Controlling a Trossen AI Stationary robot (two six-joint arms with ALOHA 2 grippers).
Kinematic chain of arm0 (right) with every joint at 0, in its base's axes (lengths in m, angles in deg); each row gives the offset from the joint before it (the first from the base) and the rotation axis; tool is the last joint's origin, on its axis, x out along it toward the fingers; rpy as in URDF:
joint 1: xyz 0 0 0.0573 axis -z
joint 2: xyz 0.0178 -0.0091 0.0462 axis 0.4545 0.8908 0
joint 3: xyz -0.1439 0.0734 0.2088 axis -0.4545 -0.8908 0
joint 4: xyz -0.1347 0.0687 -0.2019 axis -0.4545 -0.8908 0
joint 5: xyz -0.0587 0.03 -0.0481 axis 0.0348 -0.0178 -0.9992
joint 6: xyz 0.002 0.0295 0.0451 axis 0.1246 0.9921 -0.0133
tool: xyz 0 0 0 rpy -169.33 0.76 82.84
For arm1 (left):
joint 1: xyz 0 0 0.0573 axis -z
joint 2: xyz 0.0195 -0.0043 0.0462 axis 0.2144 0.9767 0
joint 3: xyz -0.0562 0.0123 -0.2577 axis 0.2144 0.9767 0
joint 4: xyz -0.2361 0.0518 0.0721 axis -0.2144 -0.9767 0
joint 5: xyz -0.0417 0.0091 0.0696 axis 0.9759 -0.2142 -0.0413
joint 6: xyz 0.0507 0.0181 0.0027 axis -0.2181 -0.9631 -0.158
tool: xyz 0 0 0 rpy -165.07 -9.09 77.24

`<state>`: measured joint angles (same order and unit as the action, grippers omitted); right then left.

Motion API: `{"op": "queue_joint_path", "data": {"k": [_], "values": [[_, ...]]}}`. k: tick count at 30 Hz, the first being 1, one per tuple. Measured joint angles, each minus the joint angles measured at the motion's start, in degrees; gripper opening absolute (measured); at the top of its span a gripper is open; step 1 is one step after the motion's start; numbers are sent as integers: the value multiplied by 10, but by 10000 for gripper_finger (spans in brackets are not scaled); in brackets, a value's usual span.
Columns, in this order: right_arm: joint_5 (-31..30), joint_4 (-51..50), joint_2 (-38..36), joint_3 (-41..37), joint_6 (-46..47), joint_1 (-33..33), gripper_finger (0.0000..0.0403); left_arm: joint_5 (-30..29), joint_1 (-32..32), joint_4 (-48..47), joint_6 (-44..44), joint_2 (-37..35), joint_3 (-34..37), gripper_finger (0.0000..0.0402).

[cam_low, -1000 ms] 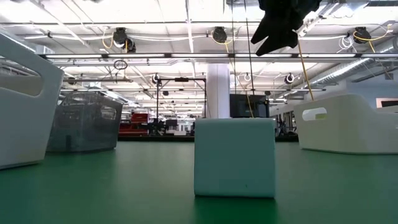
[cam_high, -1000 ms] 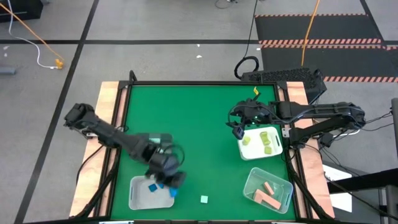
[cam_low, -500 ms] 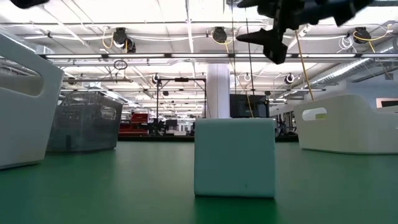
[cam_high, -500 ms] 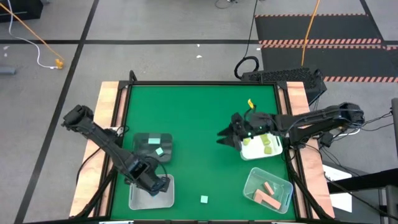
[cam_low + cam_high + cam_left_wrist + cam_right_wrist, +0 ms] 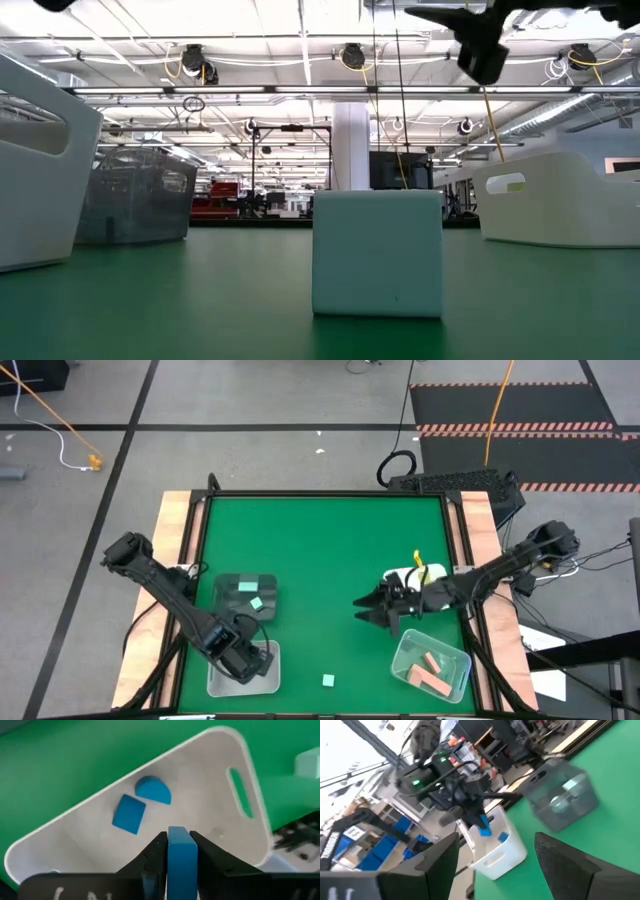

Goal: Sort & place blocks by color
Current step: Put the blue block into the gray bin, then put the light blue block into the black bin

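- The left pincer (image 5: 181, 851) hangs over the white bin (image 5: 222, 682) at the counter's (image 5: 320, 550) near-left corner, fingers clamped on a blue bar block (image 5: 181, 862).
- Two more blue blocks (image 5: 129, 813) lie inside that bin.
- The right pincer (image 5: 372, 610) hovers mid-counter with fingers spread wide, holding nothing.
- A pale mint block (image 5: 328, 680) sits alone near the front edge.

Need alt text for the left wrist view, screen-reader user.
The left gripper holds a blue block upright between its dark fingers, above a white bin with a handle slot. Two more blue blocks lie inside the bin, a cube and a half-round piece; green table surrounds it.
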<state>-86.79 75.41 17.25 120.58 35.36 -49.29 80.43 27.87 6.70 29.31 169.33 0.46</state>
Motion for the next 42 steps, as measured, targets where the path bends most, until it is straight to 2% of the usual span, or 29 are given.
{"op": "queue_joint_path", "data": {"k": [4, 8, 11, 14, 17, 21, 25, 29, 31, 34, 37, 42], "values": [[-62, 37, 36, 0, 1, -47, 251, 2, 9, -1, -37, 4, 1, 84], [-104, 47, 77, 9, 6, -78, 251, 1, 10, -1, -71, 10, 1, 125], [-103, 48, 104, 29, 12, -83, 251, -1, 7, 0, -70, 8, 0, 166], [-103, 48, 138, 63, -21, -82, 251, -1, 6, 10, -50, 8, 0, 201], [-103, 19, 172, 114, -94, -83, 251, -1, 10, 51, -48, 7, 0, 223], [-102, -93, 213, 190, -183, -79, 251, -30, 19, 120, -48, 7, 0, 238], [-102, -170, 258, 244, -209, -73, 251, -84, 30, 214, -74, 7, 0, 241], [-101, -180, 308, 265, -202, -68, 251, -136, 38, 305, -120, 7, 0, 241], [-85, -177, 327, 267, -190, -68, 251, -160, 39, 341, -143, 7, 0, 241], [-13, -159, 349, 268, -193, -70, 251, -184, 42, 387, -183, 7, 0, 241], [43, -162, 370, 268, -244, -77, 251, -194, 42, 419, -220, 7, 0, 241], [50, -131, 416, 268, -293, -88, 251, -216, 40, 439, -256, 7, 0, 241]]}}
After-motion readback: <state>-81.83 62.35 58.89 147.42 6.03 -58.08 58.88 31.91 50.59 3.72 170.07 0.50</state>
